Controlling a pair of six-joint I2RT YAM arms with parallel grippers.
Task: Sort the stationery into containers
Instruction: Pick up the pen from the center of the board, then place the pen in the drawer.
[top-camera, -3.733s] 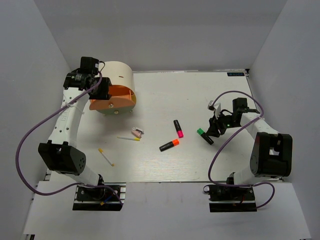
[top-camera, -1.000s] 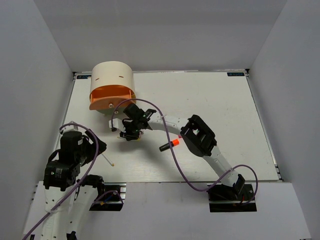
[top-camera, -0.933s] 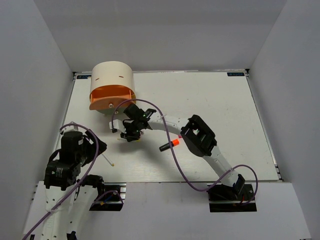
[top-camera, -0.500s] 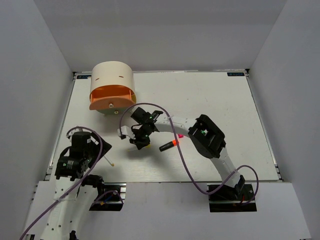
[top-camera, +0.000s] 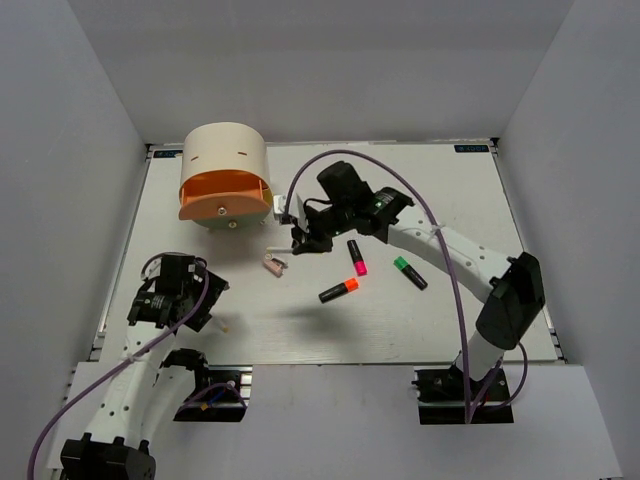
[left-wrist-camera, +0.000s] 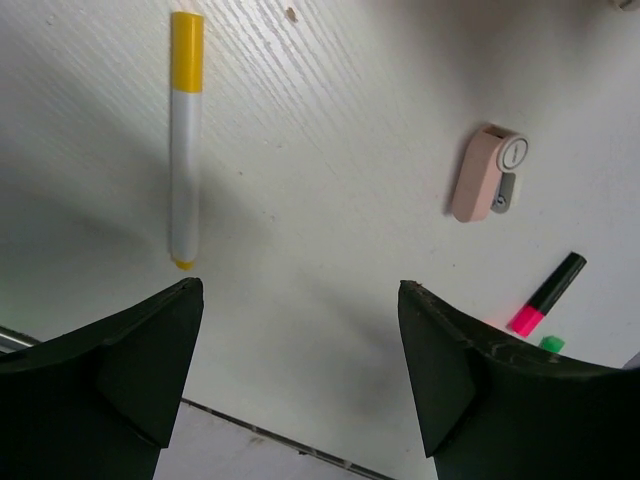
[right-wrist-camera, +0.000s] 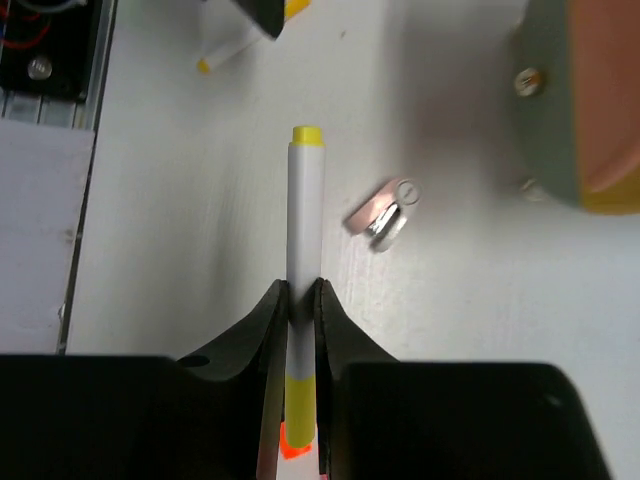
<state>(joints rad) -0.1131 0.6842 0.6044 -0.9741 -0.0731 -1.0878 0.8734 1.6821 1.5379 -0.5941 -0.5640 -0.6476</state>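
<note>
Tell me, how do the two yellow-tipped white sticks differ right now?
The held stick is pinched in the right gripper, up off the table. The loose stick lies flat on it, untouched, before the open left gripper. Both are thin, white and yellow-ended.

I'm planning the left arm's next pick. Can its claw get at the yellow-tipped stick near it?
Probably yes: the left claw is open, the stick lies flat just ahead of it, and nothing sits between them.

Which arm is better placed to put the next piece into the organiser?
Right. The right gripper is shut on a yellow-tipped stick, held up close to the cream organiser. The left gripper is open and empty above the other stick, which lies farther from it.
</note>
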